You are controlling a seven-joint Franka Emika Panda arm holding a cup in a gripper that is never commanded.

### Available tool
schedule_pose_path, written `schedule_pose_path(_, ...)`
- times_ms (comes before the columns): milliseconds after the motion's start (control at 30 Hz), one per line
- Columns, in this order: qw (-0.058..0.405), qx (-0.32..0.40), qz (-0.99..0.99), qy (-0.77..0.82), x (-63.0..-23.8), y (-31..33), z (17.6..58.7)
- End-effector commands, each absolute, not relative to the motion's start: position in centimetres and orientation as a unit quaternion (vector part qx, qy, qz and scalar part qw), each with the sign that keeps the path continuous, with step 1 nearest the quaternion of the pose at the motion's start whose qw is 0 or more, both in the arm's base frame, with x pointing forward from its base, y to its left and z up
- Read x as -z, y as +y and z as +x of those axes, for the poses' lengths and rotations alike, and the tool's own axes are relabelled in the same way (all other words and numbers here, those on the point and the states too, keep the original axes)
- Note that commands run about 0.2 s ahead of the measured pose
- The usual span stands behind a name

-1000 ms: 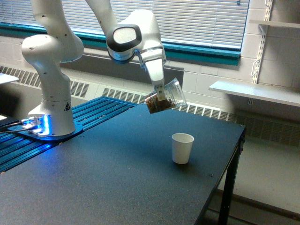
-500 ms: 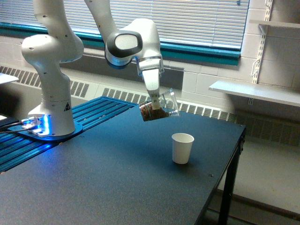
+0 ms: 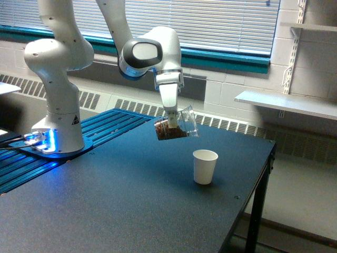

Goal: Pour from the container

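The white Franka arm (image 3: 105,31) is reaching from its base at the exterior view's left out over a dark, matte-topped table (image 3: 116,211). Its gripper (image 3: 171,122) is pinching a small clear plastic cup (image 3: 176,127) holding brown granular material, the fingers closing on the cup's wall. The cup is hanging in the air above the table, tilting well over, with its base and the brown grains sitting toward the exterior view's left and its open mouth facing the exterior view's right and slightly upward.

An opaque white paper cup (image 3: 205,166) is standing upright on the table, below the clear cup and toward the exterior view's right, clearly apart from it. Nothing is lying between the two cups. The arm's base (image 3: 55,134) is sitting on a blue ribbed platform (image 3: 100,126) beside the table, with a blue light glowing at its foot. Behind, window blinds (image 3: 221,21) are hanging above a teal sill (image 3: 231,60), a row of wall vents (image 3: 231,125) is running along below, and a white wall shelf (image 3: 287,103) is jutting out at the exterior view's right.

The fingertips are mostly merging with the cup and the grains, so their exact grip points are hard to make out. The clear cup's rim is faint against the wall. The arm's upper links and the table's near edge are cut off by the frame.
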State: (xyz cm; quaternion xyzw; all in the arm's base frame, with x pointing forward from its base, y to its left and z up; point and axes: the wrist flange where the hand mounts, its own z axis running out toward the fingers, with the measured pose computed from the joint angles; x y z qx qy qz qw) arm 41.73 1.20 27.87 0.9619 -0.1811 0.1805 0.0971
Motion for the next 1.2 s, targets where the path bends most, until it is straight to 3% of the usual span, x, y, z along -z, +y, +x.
schedule_pose_path(33, 0.102, -0.177, 0.961, -0.184, -27.5, 2.3, 42.1)
schedule_pose_path(1200, 0.160, -0.146, 0.961, -0.169, -26.1, 4.7, 44.1)
